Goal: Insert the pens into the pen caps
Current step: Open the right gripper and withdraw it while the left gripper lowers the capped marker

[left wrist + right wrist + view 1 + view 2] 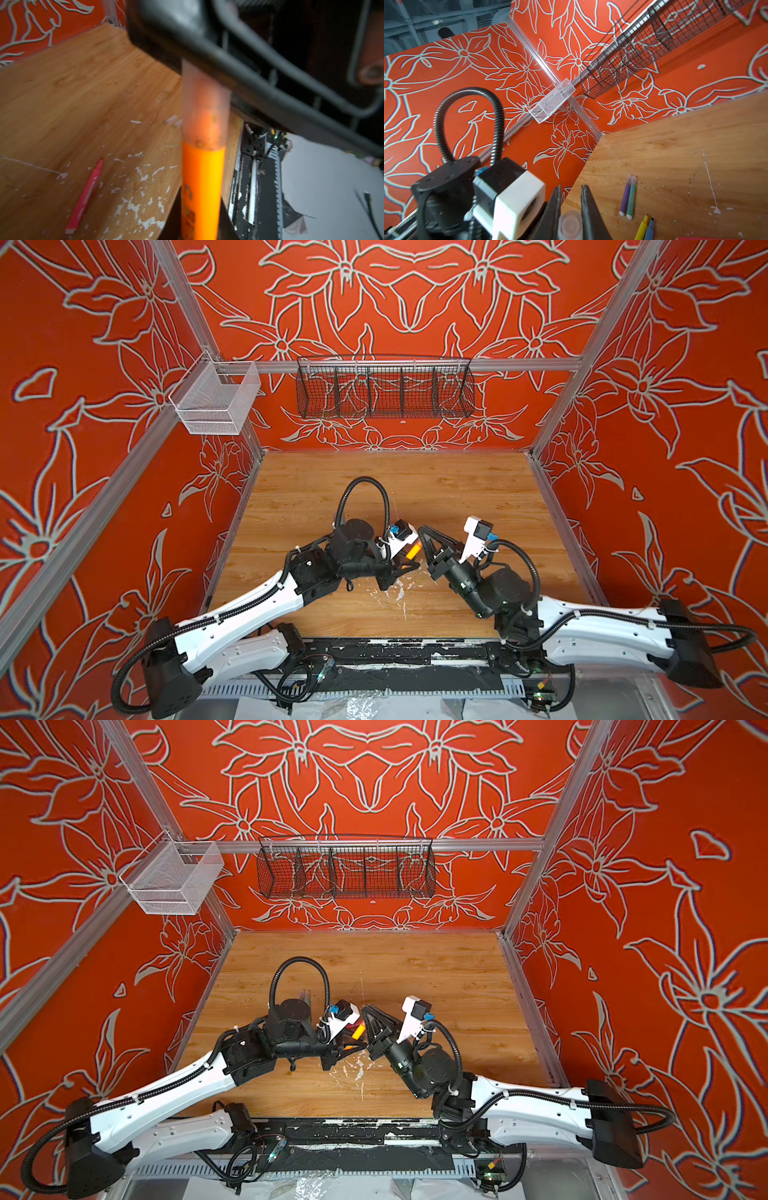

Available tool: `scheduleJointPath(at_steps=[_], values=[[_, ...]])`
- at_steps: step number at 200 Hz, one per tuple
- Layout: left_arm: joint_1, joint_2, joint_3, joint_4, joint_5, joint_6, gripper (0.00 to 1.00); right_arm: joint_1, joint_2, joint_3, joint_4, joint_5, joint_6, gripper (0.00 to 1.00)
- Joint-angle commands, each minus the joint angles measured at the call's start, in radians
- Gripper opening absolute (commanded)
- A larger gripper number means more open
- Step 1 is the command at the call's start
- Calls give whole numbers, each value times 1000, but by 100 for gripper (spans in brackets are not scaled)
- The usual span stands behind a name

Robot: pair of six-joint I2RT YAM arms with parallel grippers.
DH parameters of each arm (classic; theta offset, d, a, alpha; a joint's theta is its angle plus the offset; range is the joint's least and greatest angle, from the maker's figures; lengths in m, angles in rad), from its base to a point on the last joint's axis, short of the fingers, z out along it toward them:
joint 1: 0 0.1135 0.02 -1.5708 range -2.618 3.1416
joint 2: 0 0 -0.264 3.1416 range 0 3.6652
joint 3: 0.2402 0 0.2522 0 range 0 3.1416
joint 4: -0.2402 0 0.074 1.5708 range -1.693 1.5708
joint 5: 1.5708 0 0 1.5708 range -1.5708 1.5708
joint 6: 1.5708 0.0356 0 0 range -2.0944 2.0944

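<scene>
Looking down in both top views, we find the arms meeting over the near half of the wooden table (415,485). Their bulk hides nearly all of the pens there. Only a short stretch of the orange pen (412,551) shows between the two claws.

The left gripper (404,568) is clamped tight on that pen's barrel. In the left wrist view its fingers are no more than dark wedges either side of the barrel, cut off by the frame edge. The pen's tip sits inside a clear cap (204,108), blurred and milky, whose far end disappears behind a black finger of the right gripper (571,188). That claw is pinched on the cap. The right wrist view shows the cap end-on, well back from the fingertips and partly cut by the frame edge. How deep the tip has gone we cannot tell.

In the right wrist view the purple pen (625,196) and green pen (632,198) lie side by side, touching. Each seems to wear a clear cap on its far end. Near them the yellow pen (641,227) and blue pen (650,228) lie together with bare tips, their lower halves out of frame.

In the left wrist view the pink-red pen (85,197) lies alone among white paint flecks (133,207), well apart from the held pen.
</scene>
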Motion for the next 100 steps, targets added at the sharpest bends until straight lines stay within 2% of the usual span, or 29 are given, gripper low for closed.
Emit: scheduleJointPath(at_steps=[1, 34, 67, 90, 100], values=[[5, 8, 48, 377, -349, 1, 0, 99, 118, -9, -259, -138, 136, 0], [-8, 14, 32, 416, -399, -21, 0, 119, 176, 43, -273, -109, 133, 0], [-6, 13, 67, 343, -415, -33, 0, 117, 46, -8, -346, -20, 133, 0], [-6, 43, 118, 265, -381, -32, 0, 118, -75, 3, -510, 33, 118, 25], [-6, 64, 138, 236, -376, -33, 0, 117, -130, 3, -575, 59, 119, 32]])
